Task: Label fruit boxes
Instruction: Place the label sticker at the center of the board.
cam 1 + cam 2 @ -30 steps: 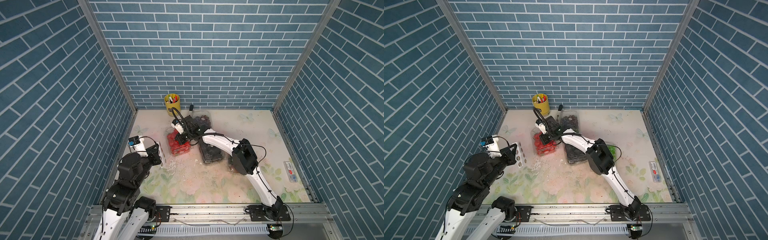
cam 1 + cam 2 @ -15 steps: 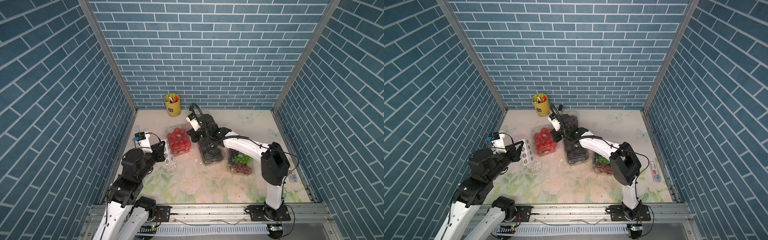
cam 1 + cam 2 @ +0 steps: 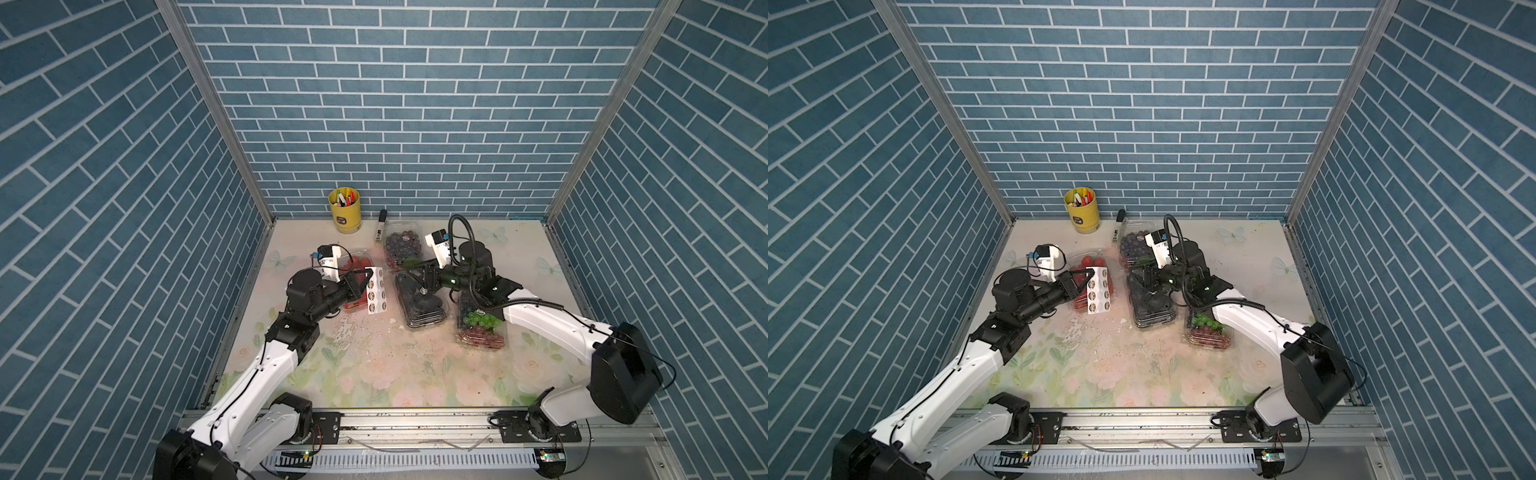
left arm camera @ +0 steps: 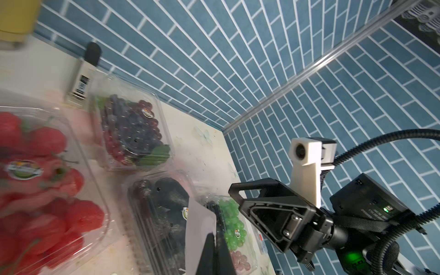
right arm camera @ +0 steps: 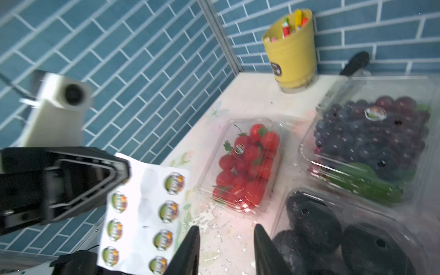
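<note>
Blue brick-patterned walls (image 3: 415, 124) are enclosing a pale floral tabletop (image 3: 415, 374), where four clear plastic clamshell punnets are sitting close together, each showing a small round sticker on its lid in the wrist views. Toward the left side, the punnet of red strawberries (image 3: 360, 262) is lying partly behind the left arm. At the back, the punnet of dark purple grapes (image 3: 402, 246) is resting just beside a black-capped white marker (image 3: 380, 227), with a yellow cup of coloured pens (image 3: 344, 210) standing near the wall. Mid-table, the long punnet of black fruit (image 3: 422, 307) is lying lengthwise, and the punnet of mixed green and red grapes (image 3: 482, 330) is sitting just to its right, partly under the right arm. The left gripper (image 4: 215, 240) is clamping tight on a white paper sheet of round printed stickers (image 3: 376, 289), holding it upright in front of the strawberries. The right gripper (image 5: 226, 240) is hovering by the back end of the black fruit punnet, its jaws parted with nothing between them
</note>
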`<state>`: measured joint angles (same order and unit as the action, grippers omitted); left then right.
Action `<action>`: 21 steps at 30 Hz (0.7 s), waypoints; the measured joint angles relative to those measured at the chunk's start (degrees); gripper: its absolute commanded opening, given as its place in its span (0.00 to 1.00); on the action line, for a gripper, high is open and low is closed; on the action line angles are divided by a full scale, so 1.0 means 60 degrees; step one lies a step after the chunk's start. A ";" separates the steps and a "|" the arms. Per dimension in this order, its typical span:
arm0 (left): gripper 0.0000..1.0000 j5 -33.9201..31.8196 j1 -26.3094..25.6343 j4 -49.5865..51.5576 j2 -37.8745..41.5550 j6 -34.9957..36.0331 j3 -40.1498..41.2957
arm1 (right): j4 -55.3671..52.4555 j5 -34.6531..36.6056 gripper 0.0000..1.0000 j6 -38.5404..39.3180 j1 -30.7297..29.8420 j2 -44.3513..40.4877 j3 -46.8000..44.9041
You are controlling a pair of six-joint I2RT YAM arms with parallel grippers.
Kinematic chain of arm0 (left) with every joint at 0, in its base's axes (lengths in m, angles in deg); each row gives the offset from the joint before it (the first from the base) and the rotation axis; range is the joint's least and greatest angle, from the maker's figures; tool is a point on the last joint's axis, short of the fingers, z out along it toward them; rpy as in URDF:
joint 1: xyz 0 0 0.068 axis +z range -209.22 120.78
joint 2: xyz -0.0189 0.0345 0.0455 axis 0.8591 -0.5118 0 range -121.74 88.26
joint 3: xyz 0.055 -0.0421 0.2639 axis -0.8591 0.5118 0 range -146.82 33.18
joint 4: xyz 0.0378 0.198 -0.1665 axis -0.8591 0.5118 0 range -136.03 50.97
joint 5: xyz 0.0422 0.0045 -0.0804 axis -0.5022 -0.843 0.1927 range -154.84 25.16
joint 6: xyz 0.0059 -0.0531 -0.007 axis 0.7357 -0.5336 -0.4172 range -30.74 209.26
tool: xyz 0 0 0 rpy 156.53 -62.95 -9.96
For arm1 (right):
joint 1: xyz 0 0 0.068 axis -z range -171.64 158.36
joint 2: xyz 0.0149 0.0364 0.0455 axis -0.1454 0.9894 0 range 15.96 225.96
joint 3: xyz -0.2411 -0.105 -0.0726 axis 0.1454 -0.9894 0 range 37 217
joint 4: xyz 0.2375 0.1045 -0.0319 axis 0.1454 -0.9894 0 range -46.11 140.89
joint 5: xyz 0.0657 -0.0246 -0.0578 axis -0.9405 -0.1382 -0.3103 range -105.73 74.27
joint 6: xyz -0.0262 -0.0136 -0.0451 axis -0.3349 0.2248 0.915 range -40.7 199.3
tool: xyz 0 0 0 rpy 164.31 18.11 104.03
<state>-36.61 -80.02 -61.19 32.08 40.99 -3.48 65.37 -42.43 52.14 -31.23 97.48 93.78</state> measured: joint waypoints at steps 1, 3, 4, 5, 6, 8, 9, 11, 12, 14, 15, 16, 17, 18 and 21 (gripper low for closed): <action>0.00 0.0073 -0.0095 -0.0313 -0.0164 -0.0120 0.0000 | 0.0204 -0.0153 0.44 -0.0066 0.0011 -0.0200 -0.0109; 0.00 0.0240 -0.0244 -0.1075 -0.0506 -0.0433 0.0000 | 0.0692 -0.0521 0.45 -0.0361 0.0073 -0.0550 -0.0310; 0.00 0.0295 -0.0284 -0.1384 -0.0634 -0.0572 0.0000 | 0.0911 -0.0674 0.46 -0.0503 0.0102 -0.0641 -0.0379; 0.00 0.0361 -0.0324 -0.1749 -0.0783 -0.0718 0.0000 | 0.1140 -0.0845 0.48 -0.0667 0.0142 -0.0703 -0.0452; 0.00 0.0426 -0.0361 -0.2076 -0.0911 -0.0860 -0.0004 | 0.1348 -0.0998 0.50 -0.0809 0.0178 -0.0725 -0.0517; 0.00 0.0517 -0.0444 -0.2579 -0.1082 -0.1075 -0.0004 | 0.1778 -0.1319 0.57 -0.1224 0.0277 -0.0721 -0.0692; 0.00 0.0550 -0.0488 -0.2816 -0.1144 -0.1173 -0.0004 | 0.2004 -0.1504 0.61 -0.1446 0.0335 -0.0692 -0.0787; 0.00 0.0637 -0.0550 -0.3304 -0.1235 -0.1362 -0.0004 | 0.2514 -0.1898 0.63 -0.1934 0.0437 -0.0528 -0.0874; 0.00 0.0674 -0.0572 -0.3519 -0.1264 -0.1450 -0.0004 | 0.2849 -0.2076 0.63 -0.2229 0.0477 -0.0386 -0.0882; 0.00 0.0714 -0.0586 -0.3883 -0.1293 -0.1603 -0.0004 | 0.3457 -0.2350 0.61 -0.2750 0.0521 -0.0106 -0.0885; 0.00 0.0739 -0.0586 -0.4044 -0.1315 -0.1672 -0.0004 | 0.3763 -0.2470 0.61 -0.3009 0.0535 0.0047 -0.0885; 0.00 0.0747 -0.0586 -0.4178 -0.1341 -0.1723 -0.0004 | 0.4033 -0.2572 0.60 -0.3242 0.0550 0.0189 -0.0885; 0.00 0.0772 -0.0586 -0.4328 -0.1377 -0.1785 -0.0004 | 0.4302 -0.2692 0.60 -0.3508 0.0557 0.0346 -0.0885; 0.00 0.0783 -0.0586 -0.4437 -0.1410 -0.1840 -0.0004 | 0.4568 -0.2790 0.59 -0.3738 0.0568 0.0492 -0.0885; 0.00 0.0838 -0.0586 -0.4681 -0.1483 -0.1956 -0.0004 | 0.5322 -0.3034 0.57 -0.4386 0.0586 0.0871 -0.0885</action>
<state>-31.59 -83.54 -89.28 23.18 29.25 -3.50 97.30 -60.64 25.82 -27.71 102.70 88.46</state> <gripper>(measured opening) 0.044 0.588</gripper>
